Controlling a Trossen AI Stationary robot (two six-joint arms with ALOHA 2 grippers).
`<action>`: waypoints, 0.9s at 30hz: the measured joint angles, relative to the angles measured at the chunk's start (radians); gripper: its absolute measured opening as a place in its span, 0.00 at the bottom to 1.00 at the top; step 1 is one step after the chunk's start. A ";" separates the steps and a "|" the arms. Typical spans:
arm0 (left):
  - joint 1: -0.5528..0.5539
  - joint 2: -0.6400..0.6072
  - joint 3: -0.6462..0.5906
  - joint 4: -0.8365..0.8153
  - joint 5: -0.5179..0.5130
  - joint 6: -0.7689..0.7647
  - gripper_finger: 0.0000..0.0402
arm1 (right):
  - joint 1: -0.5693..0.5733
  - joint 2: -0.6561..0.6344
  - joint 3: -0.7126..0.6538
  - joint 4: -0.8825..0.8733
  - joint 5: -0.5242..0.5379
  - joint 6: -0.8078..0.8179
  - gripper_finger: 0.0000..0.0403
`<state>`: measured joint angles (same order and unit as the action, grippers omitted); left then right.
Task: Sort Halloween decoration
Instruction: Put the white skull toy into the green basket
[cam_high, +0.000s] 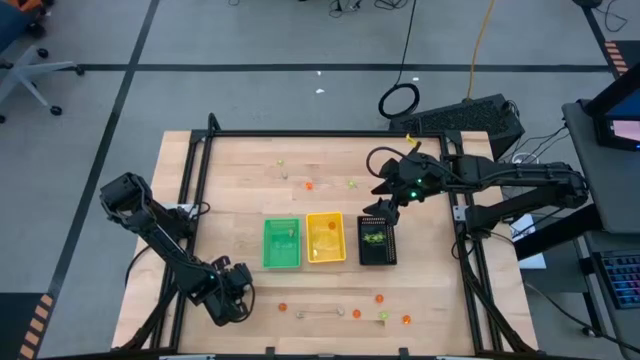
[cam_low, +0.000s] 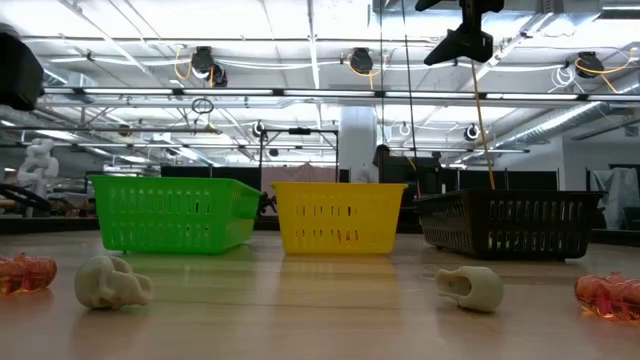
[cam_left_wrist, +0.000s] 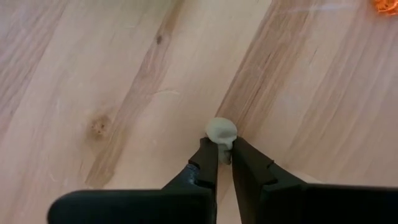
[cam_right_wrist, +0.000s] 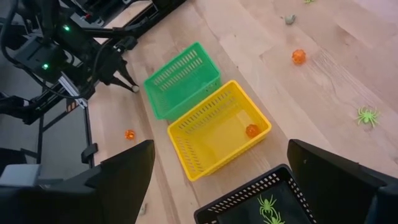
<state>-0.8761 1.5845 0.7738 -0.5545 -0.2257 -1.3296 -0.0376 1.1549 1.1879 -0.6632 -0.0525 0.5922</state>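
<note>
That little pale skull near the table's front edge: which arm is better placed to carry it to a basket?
The left. Its hand is already pinched on the skull at the table's front left, beside the green basket. The right hand hangs open above the black basket, far across.

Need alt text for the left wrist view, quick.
The left gripper pinches a small pale skull trinket between its dark fingertips, above the bare wooden table. An orange trinket shows at the frame's corner.

- Trays: green tray (cam_high: 281, 244), yellow tray (cam_high: 325, 238), black tray (cam_high: 378, 241), all slotted.
- Trinkets: orange pumpkin (cam_right_wrist: 299, 56), yellow-green spider (cam_right_wrist: 367, 115), whitish-grey skull (cam_left_wrist: 221, 131).
- Table (cam_high: 240, 180): pale wood grain.
</note>
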 joint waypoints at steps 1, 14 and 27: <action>0.001 -0.001 0.002 -0.004 0.004 0.000 0.06 | 0.000 0.000 0.000 0.000 0.000 0.000 0.87; 0.000 -0.011 0.058 -0.005 0.016 0.000 0.06 | 0.000 0.000 -0.001 0.000 -0.003 -0.002 0.87; 0.039 -0.093 0.130 -0.004 -0.050 0.002 0.06 | 0.000 0.000 -0.001 0.000 -0.004 0.006 0.87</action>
<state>-0.8369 1.4910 0.9041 -0.5582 -0.2758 -1.3277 -0.0376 1.1545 1.1866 -0.6628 -0.0563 0.5983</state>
